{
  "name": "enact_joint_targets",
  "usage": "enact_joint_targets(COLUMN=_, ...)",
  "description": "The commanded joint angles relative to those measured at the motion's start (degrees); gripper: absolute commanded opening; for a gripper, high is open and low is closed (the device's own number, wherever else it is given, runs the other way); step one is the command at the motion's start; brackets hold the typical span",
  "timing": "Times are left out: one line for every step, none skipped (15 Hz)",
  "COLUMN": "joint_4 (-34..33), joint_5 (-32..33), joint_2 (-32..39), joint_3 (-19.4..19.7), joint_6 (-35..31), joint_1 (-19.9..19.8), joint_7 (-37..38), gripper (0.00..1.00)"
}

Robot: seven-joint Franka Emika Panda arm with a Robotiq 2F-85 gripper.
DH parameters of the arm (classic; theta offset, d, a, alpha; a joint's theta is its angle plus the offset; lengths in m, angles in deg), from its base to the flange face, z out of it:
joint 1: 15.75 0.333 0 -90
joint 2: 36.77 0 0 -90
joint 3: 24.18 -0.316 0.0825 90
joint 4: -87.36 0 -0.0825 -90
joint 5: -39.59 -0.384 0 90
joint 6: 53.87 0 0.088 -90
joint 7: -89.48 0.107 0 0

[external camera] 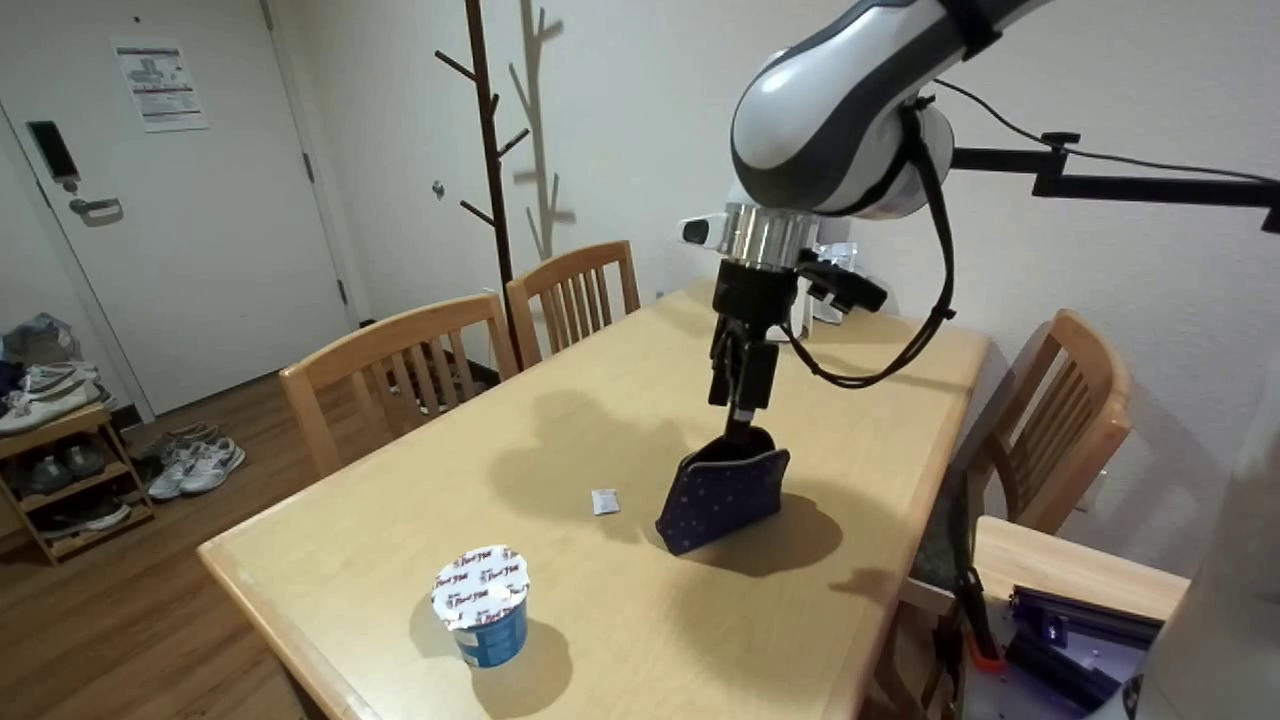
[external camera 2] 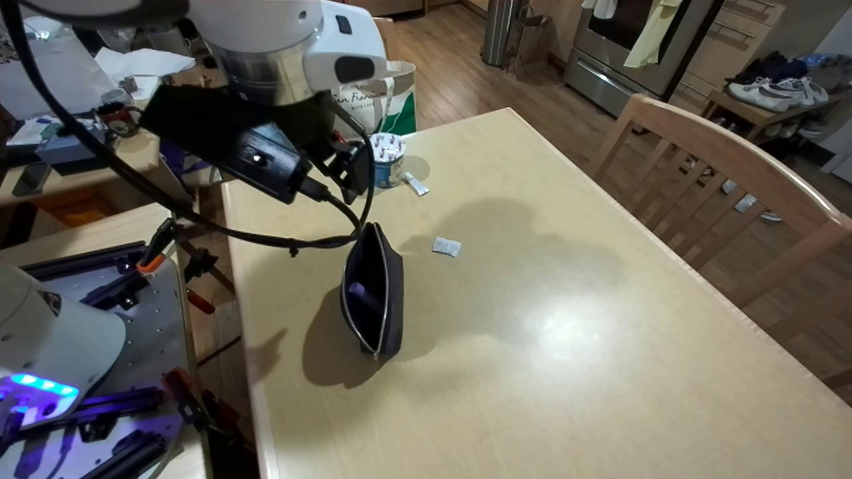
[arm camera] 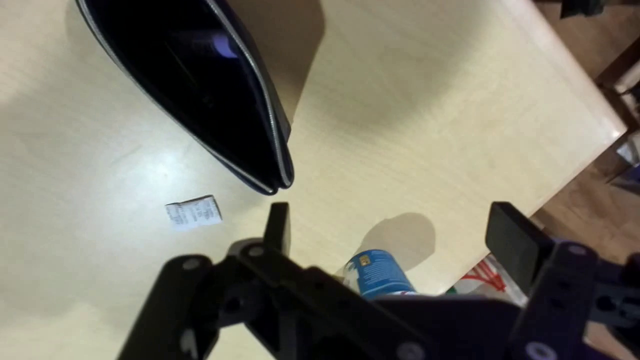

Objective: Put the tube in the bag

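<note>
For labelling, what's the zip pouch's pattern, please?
Pale dots on the navy pouch, clearest in an exterior view.

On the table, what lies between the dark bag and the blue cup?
Only bare table lies straight between the dark bag and the blue cup, in an exterior view and the wrist view. The packet is off to one side.

Navy soft-fabric pouch [external camera: 725, 500]: pale dots, silvery zip edging [arm camera: 273, 120]. Short dark cylindrical tube [arm camera: 217, 45]: purple end. Round blue cup [external camera: 495, 640]: white lid [external camera: 481, 585], reddish lettering. Flat white packet [arm camera: 195, 211]: grey print. Black two-fingered gripper [arm camera: 387, 225].
</note>
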Motion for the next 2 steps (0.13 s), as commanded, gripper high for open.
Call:
enact_joint_targets(joint_4=0.6, joint_5=-1.4, joint_2=0.2, joint_3=0.6, joint_6=-2.5, joint_1=0.4, joint_7=1.2, gripper=1.0)
enact_joint_targets(joint_4=1.1, joint_5=-2.6, joint_2=0.6, joint_3=0.8, joint_6=-4.2, joint_1=0.5, joint_7=1.4, gripper=1.0)
